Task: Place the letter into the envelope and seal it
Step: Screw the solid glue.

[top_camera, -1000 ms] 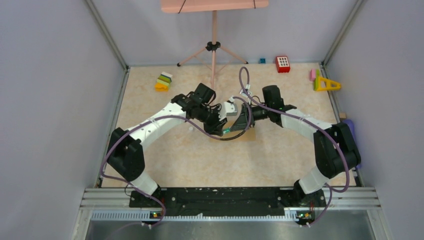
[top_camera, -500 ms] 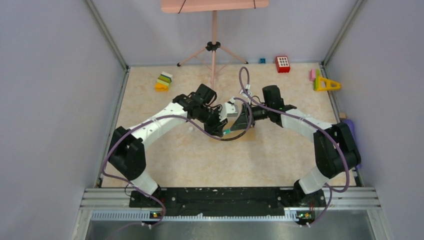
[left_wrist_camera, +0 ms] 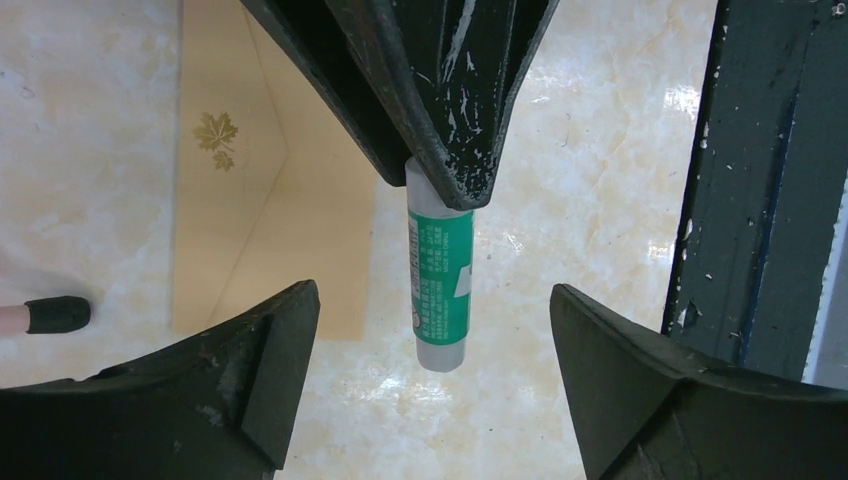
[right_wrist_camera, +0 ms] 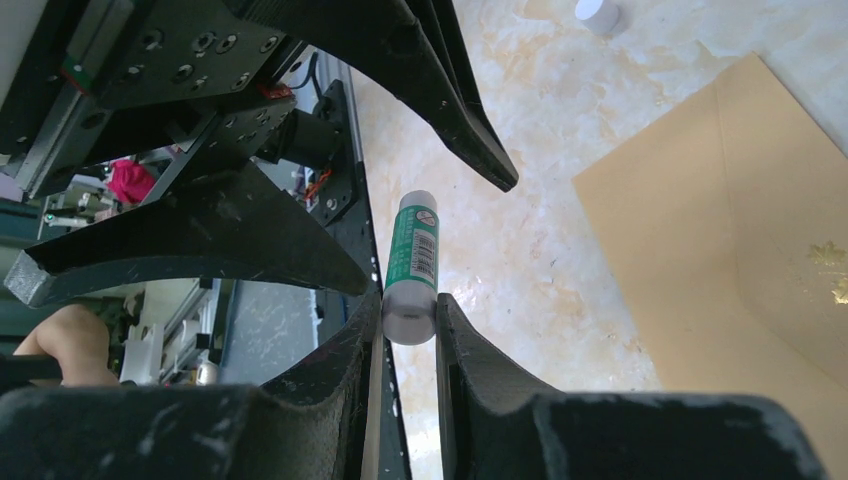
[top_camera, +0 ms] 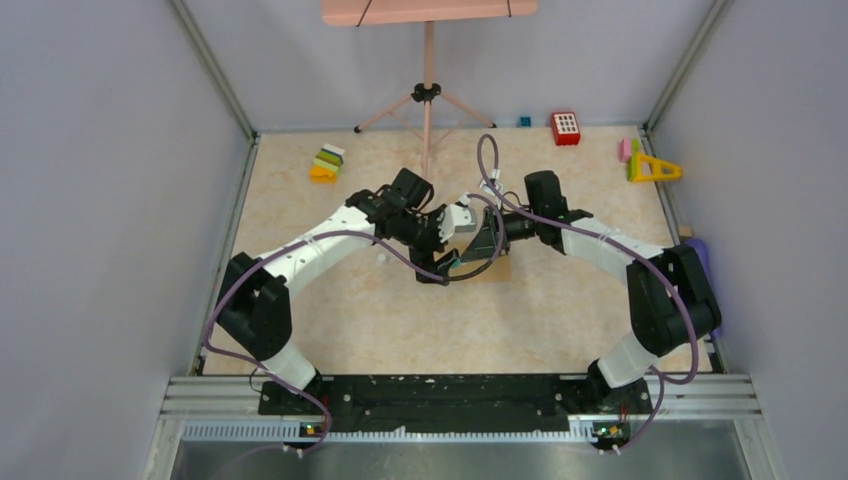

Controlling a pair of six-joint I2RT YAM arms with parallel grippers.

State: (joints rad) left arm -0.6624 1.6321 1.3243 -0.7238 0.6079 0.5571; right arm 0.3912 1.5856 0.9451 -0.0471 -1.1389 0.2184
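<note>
Right gripper point(right_wrist_camera: 410, 305): fingers pressed onto one end of a glue stick point(right_wrist_camera: 412, 250). Most of the green-labelled tube sticks out past the tips, unsupported.
Left gripper point(left_wrist_camera: 430, 295): fingers spread wide, one on each side of the stick's free end, touching nothing.
Glue stick, cap: cannot tell from either wrist view whether the free end is capped. A small white round piece point(right_wrist_camera: 598, 14) lies on the bench point(left_wrist_camera: 600, 150), possibly the cap.
Envelope point(left_wrist_camera: 270, 200): flat on the bench just beside and below the two grippers, with the gold maple-leaf mark point(left_wrist_camera: 215, 135) facing up. The triangular flap looks folded down. Whether it is stuck down, I cannot tell.
Letter: not seen in any view. It may be inside the envelope, but that is unconfirmed.
Step, judged: sealing stage, with the stick now carried by the right gripper alone.
Risk 1: the grip sits at the very end of the tube, so pressing the tip on paper could lever it sideways or pop it out.
Risk 2: the left fingers bracket the stick with clear space, but a skewed retreat could knock it loose or clip the right fingers.
Risk 3: nothing holds the envelope, so rubbing glue could drag it across the smooth bench or crumple the flap.
Risk 4: if the flap is down, or the cap on, no glue reaches the seam.
</note>
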